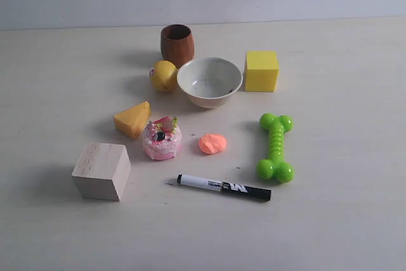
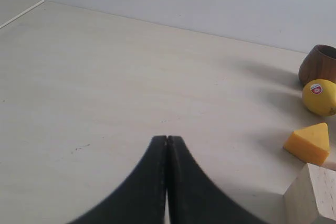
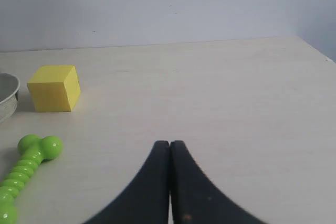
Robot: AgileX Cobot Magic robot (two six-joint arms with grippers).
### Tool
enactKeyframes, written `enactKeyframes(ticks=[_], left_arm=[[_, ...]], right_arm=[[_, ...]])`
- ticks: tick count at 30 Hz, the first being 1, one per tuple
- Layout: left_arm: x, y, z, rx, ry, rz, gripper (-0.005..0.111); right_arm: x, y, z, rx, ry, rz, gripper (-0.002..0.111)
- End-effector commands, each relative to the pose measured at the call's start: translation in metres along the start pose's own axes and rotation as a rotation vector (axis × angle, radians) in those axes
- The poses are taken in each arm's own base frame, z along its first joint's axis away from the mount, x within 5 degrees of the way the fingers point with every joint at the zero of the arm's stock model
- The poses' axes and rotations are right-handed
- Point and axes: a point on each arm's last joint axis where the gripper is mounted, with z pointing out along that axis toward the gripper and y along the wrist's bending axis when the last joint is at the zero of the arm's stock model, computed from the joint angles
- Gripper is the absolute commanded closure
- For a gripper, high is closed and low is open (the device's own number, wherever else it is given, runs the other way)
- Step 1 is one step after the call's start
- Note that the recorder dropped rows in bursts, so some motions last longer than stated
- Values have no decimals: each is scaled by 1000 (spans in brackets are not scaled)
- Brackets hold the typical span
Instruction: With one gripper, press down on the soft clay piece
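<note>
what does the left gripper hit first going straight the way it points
Probably nothing: ahead of the left gripper lies only bare table as far as its wrist view shows. The cheese, lemon and cup sit off to one side.

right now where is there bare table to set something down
Bare: the front strip below the marker, and the stretch right of the green bone toy. Crowded: the middle, around the soft clay piece, cake toy and bowl.

In the right wrist view we see the bowl (image 3: 7,100) and green bone toy (image 3: 23,169) cut off at the edge.
</note>
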Motion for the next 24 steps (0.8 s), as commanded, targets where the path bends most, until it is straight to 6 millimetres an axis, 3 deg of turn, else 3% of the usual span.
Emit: enactKeyframes(ticks=[1,24], left_arm=[[1,0,0,8,-4,-1,107],[1,0,0,8,-4,-1,107]], right_arm=[[1,0,0,7,-7,-1,108],[-4,-1,0,12,-57,-1,108]])
